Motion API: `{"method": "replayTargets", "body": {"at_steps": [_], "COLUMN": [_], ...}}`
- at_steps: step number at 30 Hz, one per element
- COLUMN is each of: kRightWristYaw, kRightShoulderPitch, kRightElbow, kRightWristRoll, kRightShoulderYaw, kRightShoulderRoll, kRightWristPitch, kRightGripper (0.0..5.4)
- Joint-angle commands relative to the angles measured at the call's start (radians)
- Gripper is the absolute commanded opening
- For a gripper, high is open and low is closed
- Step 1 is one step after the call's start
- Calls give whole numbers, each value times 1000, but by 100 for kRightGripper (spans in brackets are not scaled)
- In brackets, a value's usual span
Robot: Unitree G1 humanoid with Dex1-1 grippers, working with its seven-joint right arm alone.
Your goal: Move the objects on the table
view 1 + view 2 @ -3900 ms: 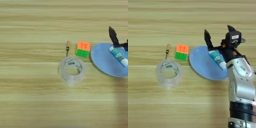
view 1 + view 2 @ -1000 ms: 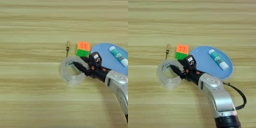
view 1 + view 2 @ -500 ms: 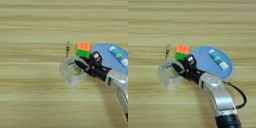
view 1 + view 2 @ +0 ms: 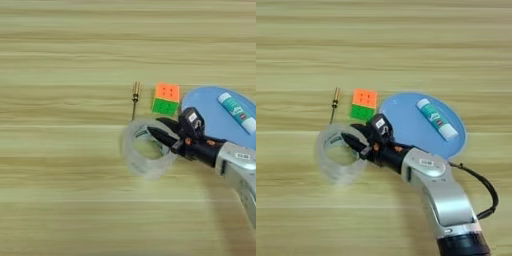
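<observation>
Jaws sit nearly shut on our right gripper (image 4: 356, 137), one finger inside the clear tape roll (image 4: 340, 154) and one outside its right wall. We figure it's light, stiff and slick, lying mid-table (image 4: 60, 60), so pinching the wall seems best.

A lab bench: robot arm (image 4: 441, 195) over wood-grain table (image 4: 384, 45).

Five loose things are counted on the light wood-grain table (image 4: 296, 50), one of each kind. One clear wide tape roll (image 4: 338, 155) is seen, taken here as the landmark. Just up and right of it, one small orange-and-green puzzle cube (image 4: 364, 104). One tiny brass-handled screwdriver (image 4: 334, 102) is counted right above it. To the right of the roll, one round blue plate (image 4: 406, 125) is found, with one white-and-teal glue stick (image 4: 436, 118) lying on it.
</observation>
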State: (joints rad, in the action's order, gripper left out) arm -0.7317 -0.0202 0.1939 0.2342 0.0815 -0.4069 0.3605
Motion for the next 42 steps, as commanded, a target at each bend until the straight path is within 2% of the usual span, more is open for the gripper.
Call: {"method": "replayTargets", "body": {"at_steps": [1,14,20,22,32,39,42], "kRightWristYaw": [-55,-85,-107,-113,-112,-94,-81], "kRightShoulderPitch": [-28,-62,-80,-85,-72,-33,-12], "kRightElbow": [74,142,164,168,184,213,223], "kRightWristRoll": [29,31,34,33,74,174,225], "kRightShoulderYaw": [26,130,166,171,110,-2,-54], "kRightShoulderRoll": [-38,-16,-26,-29,-7,47,69], "kRightWristPitch": [-8,-2,-24,-28,-76,-127,-137], "kRightGripper": [159,157,157,218,345,455,485]}}
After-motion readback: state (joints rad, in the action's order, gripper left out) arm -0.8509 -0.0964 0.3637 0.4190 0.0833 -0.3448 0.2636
